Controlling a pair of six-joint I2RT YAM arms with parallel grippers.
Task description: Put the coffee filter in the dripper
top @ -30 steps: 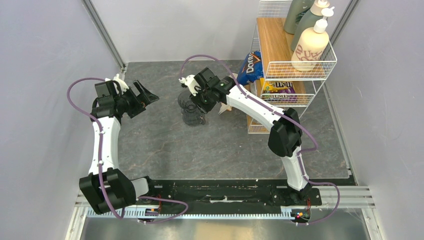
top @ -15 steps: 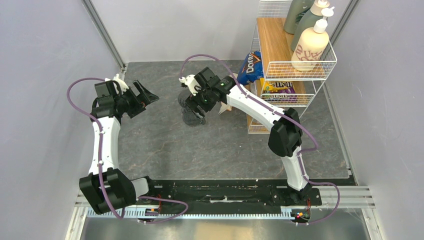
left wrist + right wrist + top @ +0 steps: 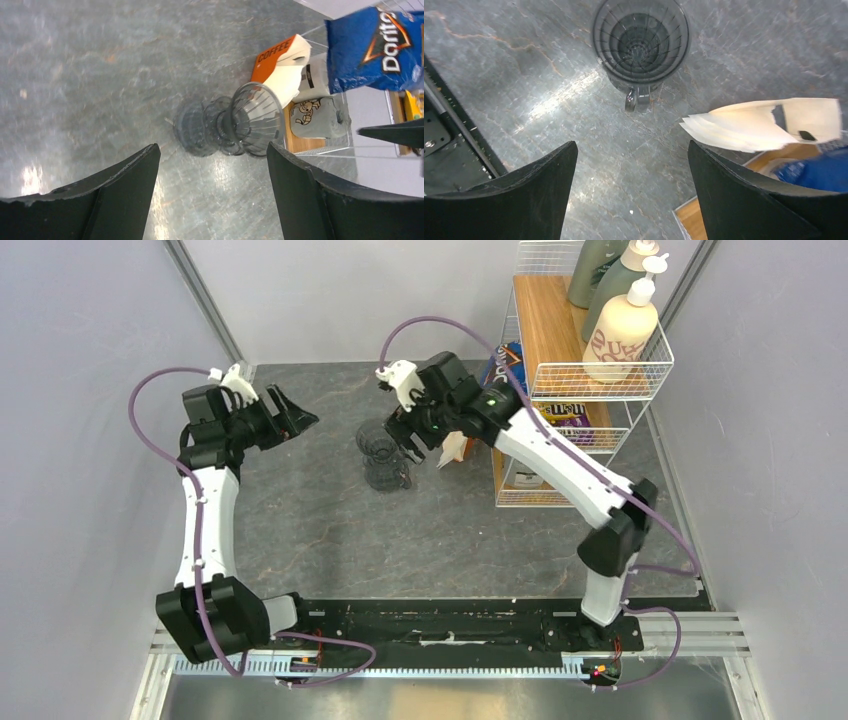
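Plainly, both claws gape empty: the right claw (image 3: 631,145) hangs over the bare dripper (image 3: 640,42) at upper centre, and the left claw (image 3: 212,147) faces it. No loose coffee filter shows; white sheets fan from the packet (image 3: 274,56) marked "COFFEE", below a Doritos bag (image 3: 375,47). A pinch there risks lifting several sheets or dragging the light packet.

The dripper (image 3: 381,453) stands mid-table (image 3: 330,530). Just to its right sits a packet of filters (image 3: 452,450), beside a wire rack (image 3: 600,385) at the table's right edge. A chip bag (image 3: 372,47) lies behind the packet. Bottles (image 3: 620,325) stand on the rack's top shelf.
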